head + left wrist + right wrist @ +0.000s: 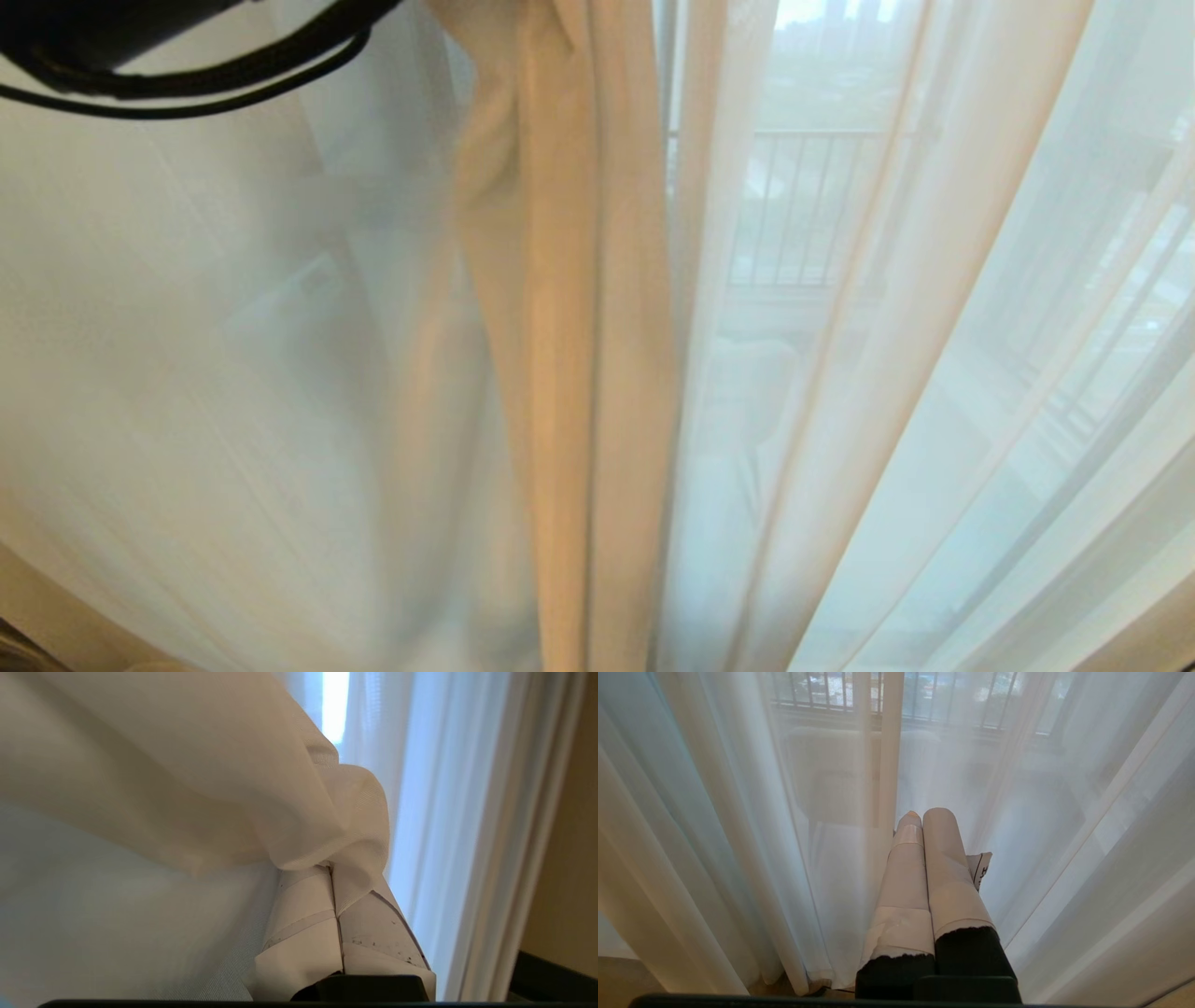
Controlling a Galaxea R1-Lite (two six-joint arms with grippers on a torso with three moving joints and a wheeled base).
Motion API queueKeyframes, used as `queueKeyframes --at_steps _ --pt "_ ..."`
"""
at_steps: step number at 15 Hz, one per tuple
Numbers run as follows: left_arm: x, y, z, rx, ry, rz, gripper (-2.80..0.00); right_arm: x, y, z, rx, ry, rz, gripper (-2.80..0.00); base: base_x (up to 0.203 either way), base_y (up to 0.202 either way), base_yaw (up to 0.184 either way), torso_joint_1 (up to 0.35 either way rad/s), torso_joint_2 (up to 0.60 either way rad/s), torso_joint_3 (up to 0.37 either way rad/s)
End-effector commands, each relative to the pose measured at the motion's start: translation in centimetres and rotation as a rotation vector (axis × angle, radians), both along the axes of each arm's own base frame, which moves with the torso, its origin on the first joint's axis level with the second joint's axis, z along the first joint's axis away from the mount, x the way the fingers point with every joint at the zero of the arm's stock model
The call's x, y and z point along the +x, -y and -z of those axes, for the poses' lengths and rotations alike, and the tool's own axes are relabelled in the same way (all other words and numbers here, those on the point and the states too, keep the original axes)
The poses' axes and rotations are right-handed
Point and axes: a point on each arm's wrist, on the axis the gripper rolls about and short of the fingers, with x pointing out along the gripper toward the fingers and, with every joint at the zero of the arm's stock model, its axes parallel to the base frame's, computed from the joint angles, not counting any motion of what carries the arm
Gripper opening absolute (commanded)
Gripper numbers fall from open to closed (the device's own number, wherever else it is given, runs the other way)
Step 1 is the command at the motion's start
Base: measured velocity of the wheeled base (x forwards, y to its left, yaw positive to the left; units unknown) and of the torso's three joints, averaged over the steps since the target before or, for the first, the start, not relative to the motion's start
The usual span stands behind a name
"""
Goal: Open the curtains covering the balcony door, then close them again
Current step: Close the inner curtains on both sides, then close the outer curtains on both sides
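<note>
Sheer white curtains (187, 788): fold bunched at the tips of the left gripper (332, 872), clenched on it.
Long axis: pleats hang floor-length, vertical.
Right gripper (922, 819): clenched, empty, near the fabric.
Nearer arm: left.

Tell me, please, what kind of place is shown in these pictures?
Probably a room in a home or a hotel, by a balcony door. Floor-length white sheer curtains hang in front of it, a balcony railing shows through them, and city buildings appear beyond, so it is likely on a high floor.
</note>
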Motion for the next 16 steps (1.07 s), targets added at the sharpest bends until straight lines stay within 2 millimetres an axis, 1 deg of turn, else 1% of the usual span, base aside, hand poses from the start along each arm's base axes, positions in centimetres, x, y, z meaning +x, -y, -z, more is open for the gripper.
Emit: queueKeyframes --at_steps 1,5,9,10,16 --pt "0.4 2.8 0.1 0.015 0.001 0.057 -2.8 0.0 0.0 0.0 -0.001 -0.002 -0.001 -2.8 0.0 0.0 0.0 0.0 0.0 0.0" --pt "-0.5 7.0 0.3 0.051 -0.022 0.165 -2.8 0.0 0.0 0.0 -0.001 -0.001 -0.001 -2.8 0.0 0.0 0.0 0.0 0.0 0.0" --pt "-1.5 9.3 -1.2 0.016 0.018 0.226 -2.8 0.0 0.0 0.0 -0.001 -0.002 -0.001 -2.8 0.0 0.0 0.0 0.0 0.0 0.0" --pt "-1.8 9.9 -1.2 0.013 0.025 0.235 -2.8 0.0 0.0 0.0 -0.001 -0.002 -0.001 -2.8 0.0 0.0 0.0 0.0 0.0 0.0" --pt "-4.6 13.5 -0.2 0.013 0.004 0.321 -2.8 0.0 0.0 0.0 -0.001 -0.002 -0.001 -2.8 0.0 0.0 0.0 0.0 0.0 0.0"
